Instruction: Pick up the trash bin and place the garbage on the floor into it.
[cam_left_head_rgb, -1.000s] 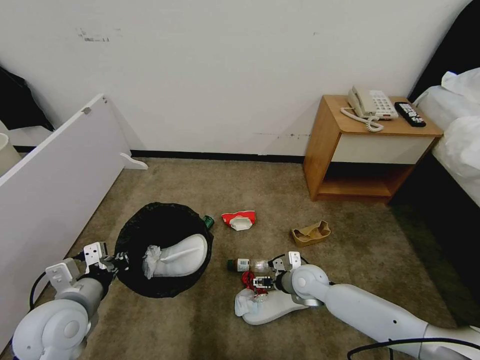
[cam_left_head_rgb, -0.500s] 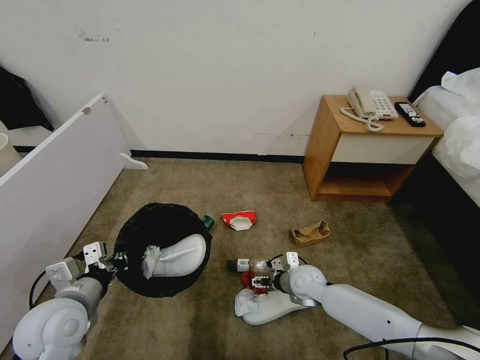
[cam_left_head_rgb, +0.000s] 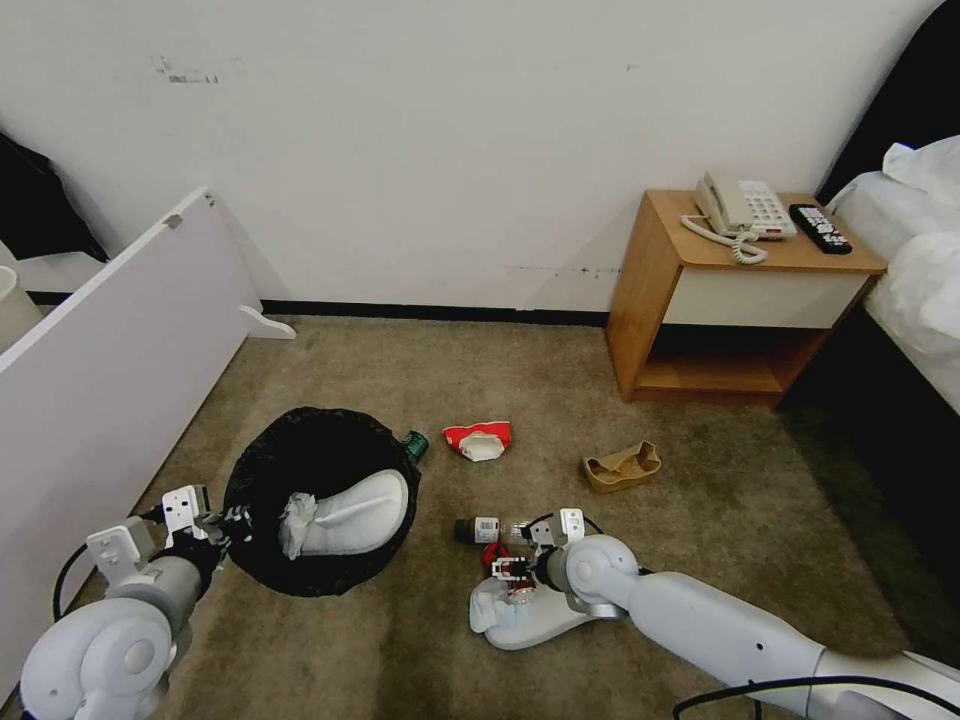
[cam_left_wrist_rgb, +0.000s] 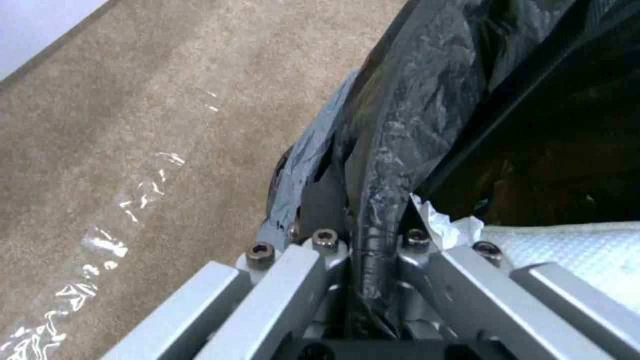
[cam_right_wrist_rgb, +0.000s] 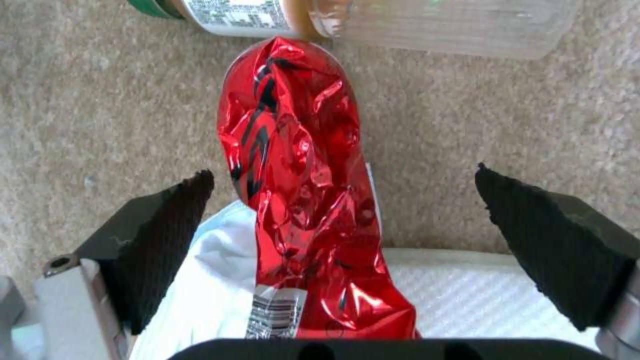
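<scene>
Lower centre of the head view, the right gripper (cam_left_head_rgb: 507, 570) hangs fingers apart, straddling a red wrapper (cam_right_wrist_rgb: 300, 200) on a white slipper (cam_left_head_rgb: 535, 618). Lower left, the left gripper (cam_left_head_rgb: 232, 522) is clamped on the trash bin (cam_left_head_rgb: 300, 455) rim. Farther back, a brown paper bag (cam_left_head_rgb: 622, 466) lies on the floor (cam_left_head_rgb: 520, 380).

Beige carpet floor (cam_left_head_rgb: 700, 500), slipper (cam_left_head_rgb: 535, 615), bottle (cam_left_head_rgb: 490, 529), paper bag (cam_left_head_rgb: 622, 466)

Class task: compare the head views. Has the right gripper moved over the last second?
Yes. The right gripper has crept toward the robot's left along the white slipper, judged against the unmoved brown paper bag.
</scene>
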